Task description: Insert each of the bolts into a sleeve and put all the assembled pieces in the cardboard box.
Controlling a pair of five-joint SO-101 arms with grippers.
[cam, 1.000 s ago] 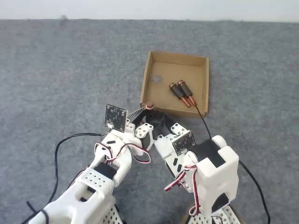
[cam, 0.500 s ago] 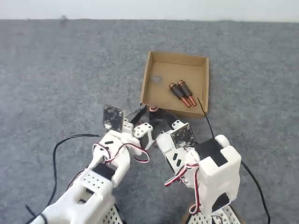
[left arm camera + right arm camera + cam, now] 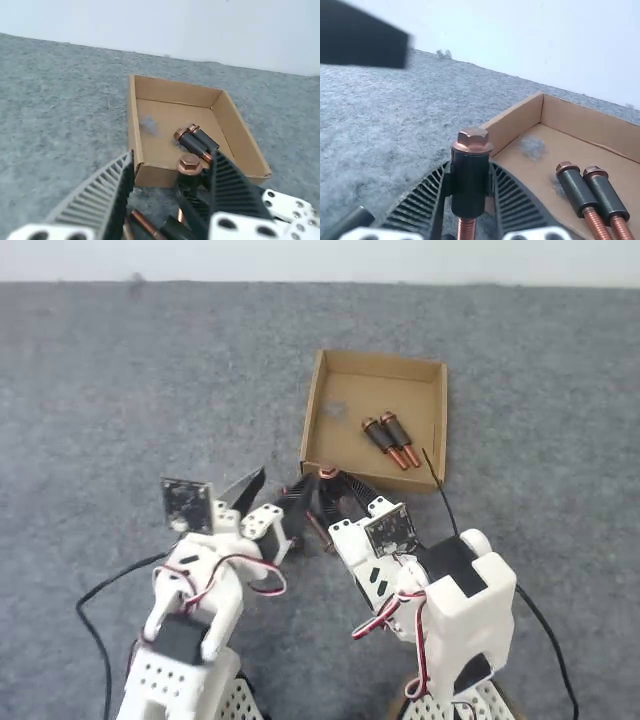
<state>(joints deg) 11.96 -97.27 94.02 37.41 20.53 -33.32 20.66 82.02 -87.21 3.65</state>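
Right gripper [image 3: 470, 195] is clamping the sleeve [image 3: 468, 180], bolt [image 3: 472, 141] sticking up through it, just short of the box [image 3: 517, 122]. Left gripper [image 3: 172, 167] is hanging open nearby. It's looking like stiff, slick metal, so I'm guessing mid-sleeve grips best.

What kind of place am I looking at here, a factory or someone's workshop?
Most likely a small robotics lab or test bench, not a factory: a grey carpet-like tabletop against a bare white wall, a cardboard box holding two sleeved bolts, and small white arms, left and right.
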